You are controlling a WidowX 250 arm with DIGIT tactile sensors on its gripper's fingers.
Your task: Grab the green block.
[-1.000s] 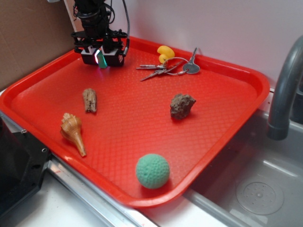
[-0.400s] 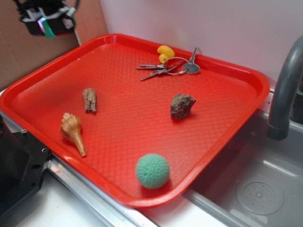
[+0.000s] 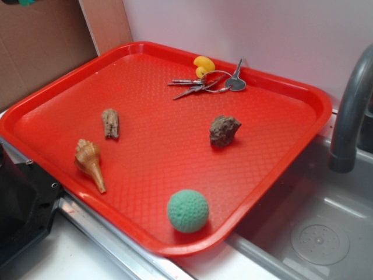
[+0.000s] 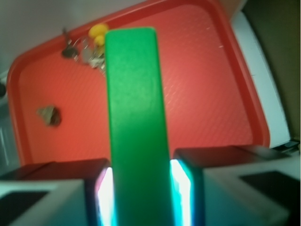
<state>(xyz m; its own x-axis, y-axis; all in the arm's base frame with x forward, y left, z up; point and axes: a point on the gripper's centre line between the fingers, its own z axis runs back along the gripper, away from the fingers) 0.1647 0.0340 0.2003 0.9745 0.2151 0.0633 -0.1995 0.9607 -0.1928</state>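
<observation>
In the wrist view my gripper [image 4: 141, 188] is shut on the green block [image 4: 134, 117], a flat green slab that stands up between the two fingers and hides the middle of the view. I hold it high above the red tray [image 4: 211, 94]. In the exterior view the gripper has almost left the frame; only a small dark and green sliver [image 3: 17, 2] shows at the top left corner, above the cardboard.
On the red tray [image 3: 291, 93] lie a yellow piece [image 3: 203, 64] with keys [image 3: 207, 83], a brown rock [image 3: 224, 129], a wood piece [image 3: 110, 123], a shell [image 3: 89, 162] and a round green ball [image 3: 187, 210]. A grey tap [image 3: 349, 111] stands at right.
The gripper has risen from the tray's far left corner with the green block in it, moving up and left until nearly out of the exterior view.
</observation>
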